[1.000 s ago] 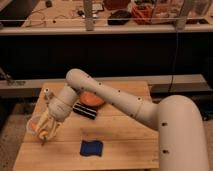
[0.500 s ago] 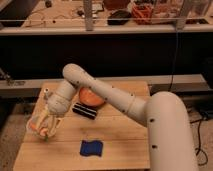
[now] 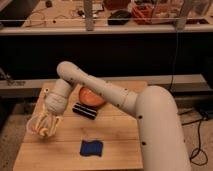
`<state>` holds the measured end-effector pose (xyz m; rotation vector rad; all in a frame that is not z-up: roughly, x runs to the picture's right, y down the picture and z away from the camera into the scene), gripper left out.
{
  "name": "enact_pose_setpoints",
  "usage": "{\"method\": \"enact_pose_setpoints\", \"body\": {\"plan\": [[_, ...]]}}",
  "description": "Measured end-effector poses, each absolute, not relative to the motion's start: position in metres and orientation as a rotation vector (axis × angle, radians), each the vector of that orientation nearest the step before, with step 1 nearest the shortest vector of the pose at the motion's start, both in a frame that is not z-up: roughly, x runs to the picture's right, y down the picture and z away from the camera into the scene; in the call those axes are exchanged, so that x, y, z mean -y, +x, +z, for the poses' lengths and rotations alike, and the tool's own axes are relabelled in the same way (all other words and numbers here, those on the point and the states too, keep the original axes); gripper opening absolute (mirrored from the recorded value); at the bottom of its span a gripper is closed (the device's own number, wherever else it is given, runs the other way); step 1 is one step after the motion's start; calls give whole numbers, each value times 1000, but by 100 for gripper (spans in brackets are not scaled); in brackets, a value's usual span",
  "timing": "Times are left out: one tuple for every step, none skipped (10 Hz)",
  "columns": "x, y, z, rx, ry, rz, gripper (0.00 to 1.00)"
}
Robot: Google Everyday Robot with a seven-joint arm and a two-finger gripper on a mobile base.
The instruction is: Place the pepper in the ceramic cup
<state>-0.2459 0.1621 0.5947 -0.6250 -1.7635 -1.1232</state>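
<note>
Gripper (image 3: 45,126) well above table's (image 3: 115,155) left edge. Orange smear in it, prob. the pepper (image 3: 40,130); outline can't be made out. Pale shape around it, can't tell what. Small white bit by the wrist, maybe the cup (image 3: 46,92), mostly hidden by arm (image 3: 100,90). Orange bowl (image 3: 94,100) approx. half covered by arm. Table's front edge cut off at bottom.

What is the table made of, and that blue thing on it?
The table looks like wood: pale, matte planks with seams showing. The blue thing is probably a soft sponge or cloth: dull, with uneven edges. The gripper hangs well above the table near the table's left edge.
</note>
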Motion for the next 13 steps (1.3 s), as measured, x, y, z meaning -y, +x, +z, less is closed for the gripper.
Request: {"method": "enact_pose_setpoints", "body": {"plan": [[-163,-244,594,1717,-618,-1078,0],[-162,-242,593,1691,-609,-1051,0],[-162,-244,591,1679,-592,-1039,0],[-159,-246,588,1664,-554,-1037,0],[-154,-248,583,1645,-514,-1045,0],[-150,-252,580,1635,-492,-1053,0],[-147,-261,576,1654,-502,-1051,0],[-146,-268,573,1673,-521,-1039,0],[-144,-273,570,1683,-540,-1021,0],[-144,-273,568,1686,-564,-1003,0],[-143,-271,568,1677,-608,-982,0],[-144,-272,567,1663,-652,-972,0],[-147,-272,566,1645,-714,-961,0]]}}
